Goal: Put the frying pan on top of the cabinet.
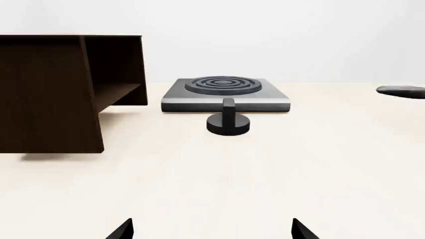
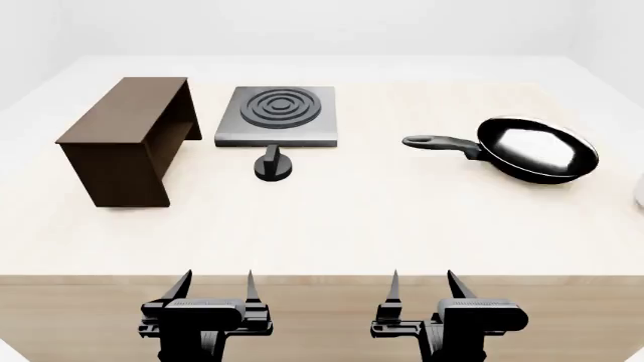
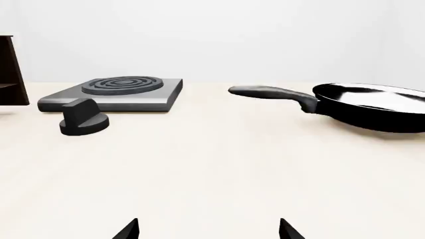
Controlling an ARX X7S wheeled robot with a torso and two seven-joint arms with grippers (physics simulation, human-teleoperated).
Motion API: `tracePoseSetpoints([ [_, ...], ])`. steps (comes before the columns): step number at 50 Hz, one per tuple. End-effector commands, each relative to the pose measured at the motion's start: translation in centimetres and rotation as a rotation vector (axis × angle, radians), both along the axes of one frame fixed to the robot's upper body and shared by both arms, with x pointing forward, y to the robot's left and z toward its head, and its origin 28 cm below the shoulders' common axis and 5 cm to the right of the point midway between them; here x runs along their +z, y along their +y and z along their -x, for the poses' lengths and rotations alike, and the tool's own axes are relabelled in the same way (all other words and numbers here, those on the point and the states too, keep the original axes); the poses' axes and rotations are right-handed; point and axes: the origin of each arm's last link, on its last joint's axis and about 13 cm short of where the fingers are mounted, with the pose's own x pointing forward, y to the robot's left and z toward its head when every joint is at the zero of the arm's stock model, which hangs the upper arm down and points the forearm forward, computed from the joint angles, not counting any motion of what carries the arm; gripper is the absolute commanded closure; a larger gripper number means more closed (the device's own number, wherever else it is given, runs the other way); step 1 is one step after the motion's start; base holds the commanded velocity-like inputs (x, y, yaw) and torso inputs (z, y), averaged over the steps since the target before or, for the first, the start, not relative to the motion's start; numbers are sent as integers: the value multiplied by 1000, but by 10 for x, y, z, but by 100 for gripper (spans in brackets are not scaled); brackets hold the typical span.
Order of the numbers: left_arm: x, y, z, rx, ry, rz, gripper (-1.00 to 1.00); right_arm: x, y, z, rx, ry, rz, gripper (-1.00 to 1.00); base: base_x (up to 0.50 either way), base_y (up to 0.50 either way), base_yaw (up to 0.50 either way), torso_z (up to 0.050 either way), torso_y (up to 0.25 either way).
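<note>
Both tools sit nearest the head camera, at the near edge of the table [image 2: 332, 226]: left tool [image 2: 213, 285] and right tool [image 2: 421, 285], each with its jaws spread apart and nothing between them. Neither is close to any object.

Frying pan [image 2: 536, 148] rests flat on the table at the far right, well apart from everything else. Its handle points left, toward the stove plate [image 2: 277, 115]. Inside of the pan shows a bright reflection.

Cabinet [image 2: 126, 139] stands at the far left, flat top bare, its unpanelled side facing the stove plate just beside it. Small black knob [image 2: 273, 165] lies in front of the stove plate.

Judgement: task not begun; step in hand is the approach to the pan. Right tool is the nearer one. Next move calls for reaching forward and right to the handle and closing on it. The carry to the cabinet top then crosses over the stove plate and knob, so the pan needs lifting clear.
</note>
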Motion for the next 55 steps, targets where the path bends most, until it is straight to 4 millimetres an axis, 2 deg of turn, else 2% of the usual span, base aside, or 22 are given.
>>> tracePoseSetpoints([
  [1,-1,1,0,-5,19,21,-100,-2,1,1,6,9,10,-100,0,0,0,0,0],
  [22,-3,0,0,-3,20,10,-100,-5,3,0,20,15,25,-100,0,0,0,0,0],
  [50,-4,0,0,-8,23,1,-100,0,1,0,6,6,7,-100,0,-500,0,0,0],
  [53,2,0,-2,-10,27,-12,-100,8,-2,-6,-22,29,11,-100,0,-107,0,0,0],
  [54,17,2,-6,-4,17,-47,-100,27,-7,-14,-43,36,17,-100,0,0,0,0,0],
  [55,27,3,-8,-5,10,-49,-100,37,-9,-15,-43,32,17,-100,0,0,0,0,0],
])
